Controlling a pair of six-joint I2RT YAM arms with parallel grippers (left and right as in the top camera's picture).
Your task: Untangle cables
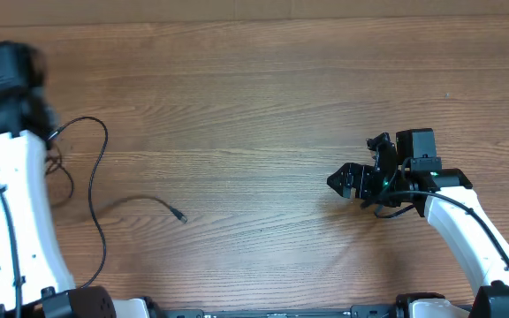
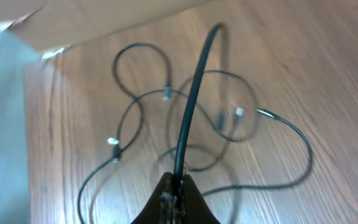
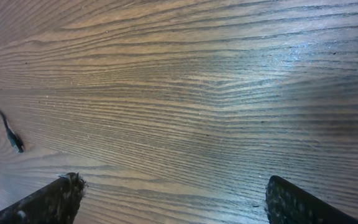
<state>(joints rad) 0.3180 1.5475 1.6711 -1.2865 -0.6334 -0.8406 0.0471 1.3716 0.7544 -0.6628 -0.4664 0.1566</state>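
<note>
Several thin black cables lie in loops at the table's left edge. In the left wrist view the tangle (image 2: pixel 185 118) shows overlapping loops and small silver-tipped plugs. My left gripper (image 2: pixel 178 186) is shut on one black cable (image 2: pixel 194 93) and holds it above the pile. In the overhead view the left arm hides most of the tangle; one cable (image 1: pixel 102 190) curves out and ends in a plug (image 1: pixel 180 215). My right gripper (image 3: pixel 173 199) is open and empty over bare wood at the right (image 1: pixel 341 181). The plug end also shows in the right wrist view (image 3: pixel 14 142).
The wooden table (image 1: pixel 254 97) spans the whole overhead view. Its left edge and a pale floor (image 2: pixel 2 137) show in the left wrist view. The arm bases stand along the front edge.
</note>
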